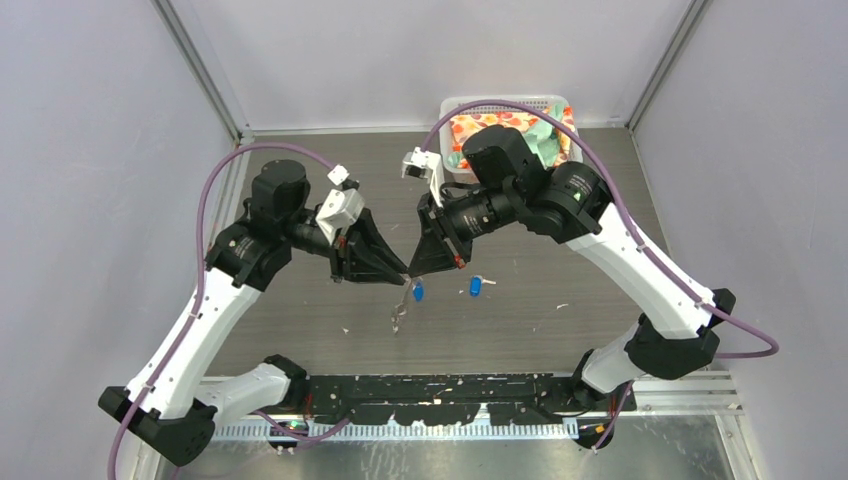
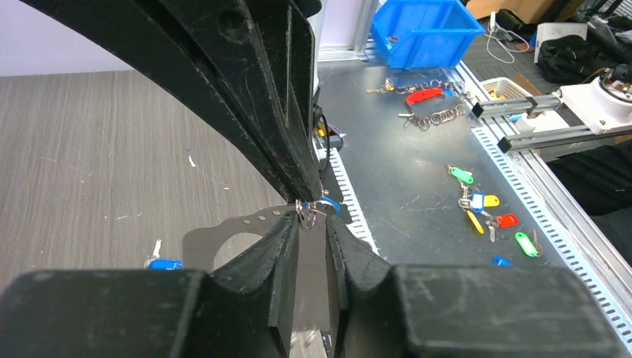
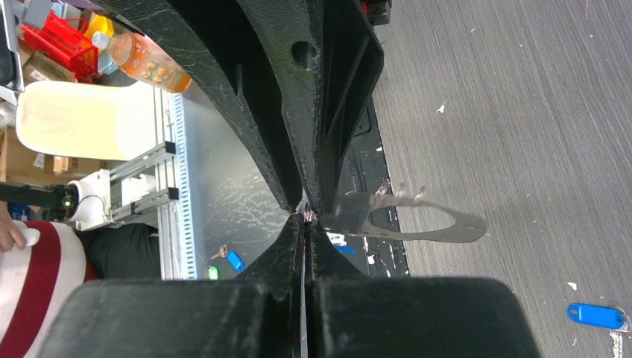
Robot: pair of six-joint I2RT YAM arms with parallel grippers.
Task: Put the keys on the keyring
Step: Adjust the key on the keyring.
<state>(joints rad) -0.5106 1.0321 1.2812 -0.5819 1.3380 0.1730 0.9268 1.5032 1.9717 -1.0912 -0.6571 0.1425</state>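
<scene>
The keyring [image 3: 469, 226] is pinched at one end by the right gripper [image 3: 305, 224], whose fingers [image 3: 283, 250] are pressed flat together, and the grey loop is seen jutting out sideways from their tips. Tip to tip with it the left gripper [image 2: 313, 220] is set, its fingers [image 2: 272, 246] parted by a narrow slit. Just past those tips a blue-headed key [image 2: 326, 203] is seen hard against the clamped end of the loop, but whether it is actually pinched cannot be told. Further out, past the loop, the second key [image 2: 164, 262] is seen lying on the table [image 2: 89, 149], well apart from both grippers. Threading is judged to be the step in hand, and it is not yet done. For it to go well, the loop should be clamped firmly and held level. The key's hole should be lined up with the wire's free end and the push made slowly along the wire, so that nothing is sprung loose.
</scene>
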